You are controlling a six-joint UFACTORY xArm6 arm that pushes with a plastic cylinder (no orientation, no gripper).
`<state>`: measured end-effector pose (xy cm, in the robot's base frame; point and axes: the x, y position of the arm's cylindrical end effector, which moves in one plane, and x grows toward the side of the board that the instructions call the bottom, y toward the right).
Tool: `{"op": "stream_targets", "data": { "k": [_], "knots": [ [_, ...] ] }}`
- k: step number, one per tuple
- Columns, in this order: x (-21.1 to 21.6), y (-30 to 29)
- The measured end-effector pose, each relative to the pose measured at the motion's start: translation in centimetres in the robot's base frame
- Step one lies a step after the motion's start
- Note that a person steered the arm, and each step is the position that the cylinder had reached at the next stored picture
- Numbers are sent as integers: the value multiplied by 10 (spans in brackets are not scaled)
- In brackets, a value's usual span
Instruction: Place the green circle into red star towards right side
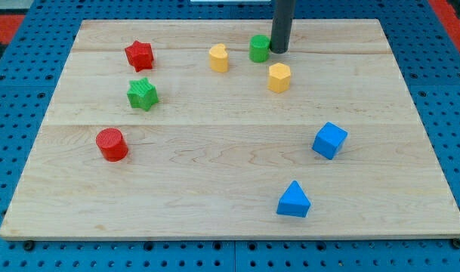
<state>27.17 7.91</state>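
Observation:
The green circle (259,47) stands near the view's top, right of centre. The red star (139,54) lies far to its left, near the top left of the wooden board (214,189). My tip (279,51) is at the green circle's right side, touching it or very nearly so. The dark rod rises straight up out of the view's top.
A yellow heart-like block (218,57) sits between the green circle and the red star. A yellow hexagon (279,77) lies just below my tip. A green star (142,94), red circle (112,144), blue cube (329,140) and blue triangle (294,200) lie lower down.

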Motion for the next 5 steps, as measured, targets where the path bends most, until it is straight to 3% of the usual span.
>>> {"op": "stream_targets", "data": {
  "k": [2, 4, 5],
  "knots": [
    [-2, -50],
    [1, -152],
    [1, -161]
  ]
}}
